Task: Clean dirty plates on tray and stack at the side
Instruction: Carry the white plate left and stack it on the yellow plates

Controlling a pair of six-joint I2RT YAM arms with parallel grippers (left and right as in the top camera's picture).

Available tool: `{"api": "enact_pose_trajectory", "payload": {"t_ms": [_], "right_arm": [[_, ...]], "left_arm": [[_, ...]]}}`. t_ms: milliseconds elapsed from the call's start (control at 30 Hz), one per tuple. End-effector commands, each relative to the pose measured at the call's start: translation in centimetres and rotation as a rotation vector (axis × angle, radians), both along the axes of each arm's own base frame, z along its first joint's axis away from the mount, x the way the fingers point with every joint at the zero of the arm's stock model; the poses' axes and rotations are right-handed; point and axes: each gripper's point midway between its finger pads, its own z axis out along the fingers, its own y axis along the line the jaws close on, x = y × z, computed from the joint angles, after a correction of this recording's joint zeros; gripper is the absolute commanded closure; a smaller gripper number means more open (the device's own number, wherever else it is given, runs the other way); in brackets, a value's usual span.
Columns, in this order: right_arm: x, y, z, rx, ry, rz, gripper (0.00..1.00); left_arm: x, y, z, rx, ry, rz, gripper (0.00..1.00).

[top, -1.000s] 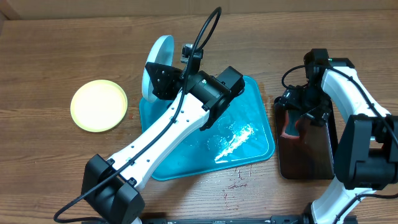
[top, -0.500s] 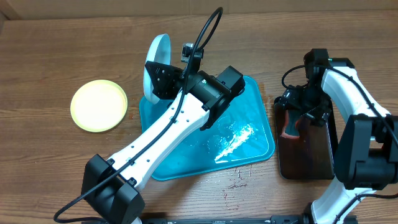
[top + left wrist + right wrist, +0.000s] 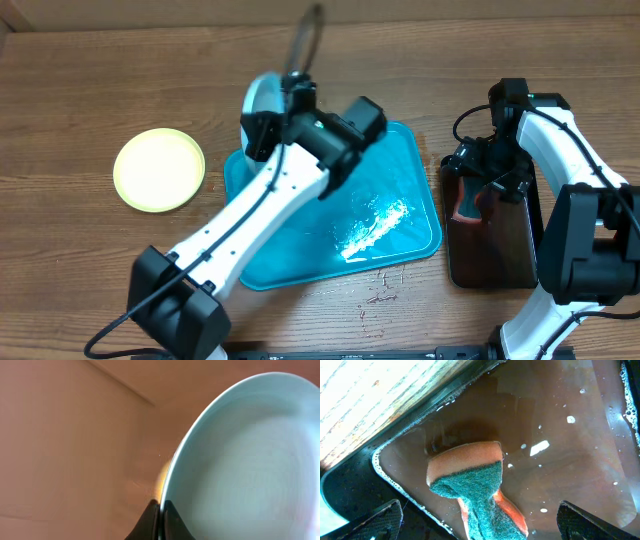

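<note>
My left gripper (image 3: 262, 128) is shut on the rim of the light blue plate (image 3: 258, 97), which it holds on edge above the far left corner of the turquoise tray (image 3: 405, 170). In the left wrist view the plate (image 3: 250, 460) fills the right side, and the left gripper (image 3: 161, 510) pinches its edge between both fingertips. A yellow plate (image 3: 159, 169) lies flat on the table to the left. My right gripper (image 3: 470, 180) hangs open over the dark tray (image 3: 500, 255). The right gripper (image 3: 480, 516) straddles an orange and green sponge (image 3: 475, 485) without touching it.
The dark tray (image 3: 395, 467) holds brown soapy water, and the sponge (image 3: 463, 205) lies in it. The turquoise tray's floor is wet and shiny. Small crumbs (image 3: 381, 286) lie on the wood in front of the turquoise tray.
The left arm has moved down a little with the blue plate in its grip, and its cable is blurred. The right arm has not moved.
</note>
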Motion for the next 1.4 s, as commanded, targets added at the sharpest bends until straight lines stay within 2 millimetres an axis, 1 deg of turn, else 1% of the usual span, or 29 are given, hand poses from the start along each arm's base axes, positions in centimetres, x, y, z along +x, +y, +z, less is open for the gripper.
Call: {"api": "enact_pose_trajectory", "payload": {"t_ms": [0,33,100,233,367,400,467,533,667,767,833,867,900,1033,1133,1200,1267,1367], "right_arm": [[0.1,0.1,0.3,0.001,-0.011,0.000,0.00],[0.1,0.1,0.3,0.001,-0.011,0.000,0.00],[0.1,0.1,0.3,0.001,-0.011,0.000,0.00],[0.1,0.1,0.3,0.001,-0.011,0.000,0.00],[0.1,0.1,0.3,0.001,-0.011,0.000,0.00],[0.1,0.1,0.3,0.001,-0.011,0.000,0.00],[0.1,0.1,0.3,0.001,-0.011,0.000,0.00],[0.1,0.1,0.3,0.001,-0.011,0.000,0.00],[0.1,0.1,0.3,0.001,-0.011,0.000,0.00],[0.1,0.1,0.3,0.001,-0.011,0.000,0.00],[0.1,0.1,0.3,0.001,-0.011,0.000,0.00],[0.1,0.1,0.3,0.001,-0.011,0.000,0.00],[0.1,0.1,0.3,0.001,-0.011,0.000,0.00],[0.1,0.1,0.3,0.001,-0.011,0.000,0.00],[0.1,0.1,0.3,0.001,-0.012,0.000,0.00],[0.1,0.1,0.3,0.001,-0.011,0.000,0.00],[0.1,0.1,0.3,0.001,-0.012,0.000,0.00],[0.1,0.1,0.3,0.001,-0.011,0.000,0.00]], "left_arm": [[-1.5,-3.2,-4.8,-0.460,0.253,-0.016,0.95],[-1.7,-3.8,-5.4,-0.517,0.301,-0.036,0.95],[-1.8,-4.0,-6.1,-0.602,0.350,-0.030,0.95],[-1.6,-2.6,-7.1,-0.733,0.396,0.039,0.95],[-1.1,-2.5,-8.1,-0.988,0.473,0.048,0.95],[-0.8,-2.1,-8.3,-1.046,0.476,0.062,0.95],[-0.4,-0.5,-8.6,-1.108,0.462,0.111,0.95],[-0.2,1.7,-9.2,-1.146,0.445,0.174,0.95],[-0.6,6.2,-11.7,-1.254,0.426,0.303,0.95],[-0.9,8.3,-13.6,-1.373,0.402,0.346,0.95],[-1.1,9.9,-14.8,-1.449,0.364,0.382,0.95],[-1.2,11.1,-15.5,-1.485,0.331,0.405,0.95],[-1.2,11.6,-15.9,-1.499,0.313,0.415,0.95],[-2.0,15.7,-17.8,-1.516,0.218,0.494,0.95],[-2.6,17.6,-18.3,-1.501,0.181,0.530,0.95],[-3.0,19.3,-18.6,-1.460,0.155,0.574,0.96],[-3.8,21.6,-19.1,-1.390,0.114,0.669,0.96],[-4.9,24.3,-19.4,-1.320,0.065,0.762,0.96]]}}
